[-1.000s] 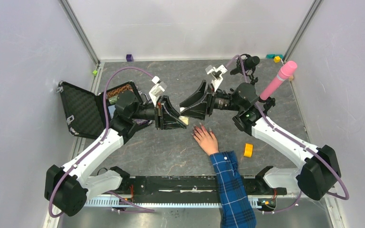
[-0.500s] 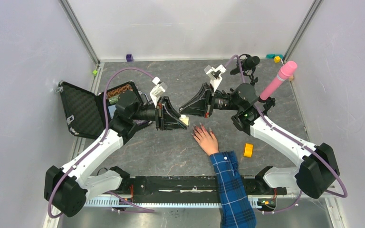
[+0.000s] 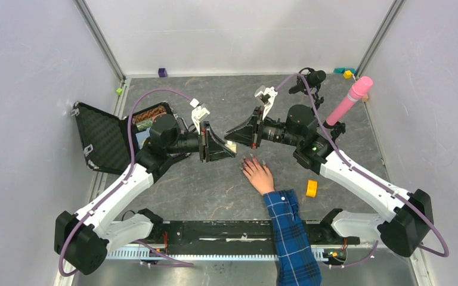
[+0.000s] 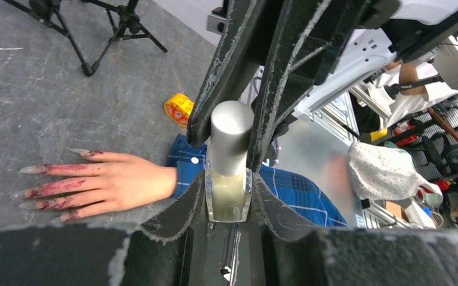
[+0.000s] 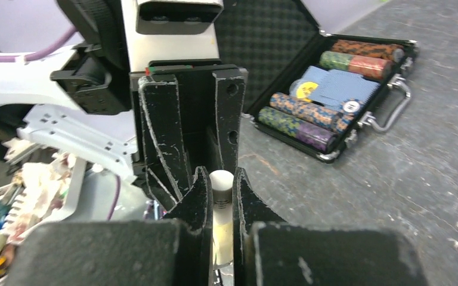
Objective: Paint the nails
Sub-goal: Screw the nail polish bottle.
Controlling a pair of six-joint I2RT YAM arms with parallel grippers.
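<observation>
My left gripper (image 4: 228, 186) is clamped on the small bottle (image 4: 228, 201), my right gripper (image 5: 220, 179) pinches its cap (image 4: 231, 134); the hand (image 3: 257, 174) lies flat just near-right, fingers (image 4: 31, 170) red-smeared.

even, diffuse light from above fills the top view: the desk (image 3: 214, 190) carries only faint, soft shadows under the arms (image 3: 119, 190), and the pale walls (image 3: 30, 89) are bright without glare. in the left wrist view the left claw (image 4: 228, 182) sits blurred along the bottom, the silver cap (image 4: 231, 122) has a soft sheen, the bottle (image 4: 228, 202) glows pale, and the room past the desk's near edge is soft. in the right wrist view the right claw (image 5: 220, 174) is out of focus; the open case (image 5: 334, 101) is sharper.
</observation>
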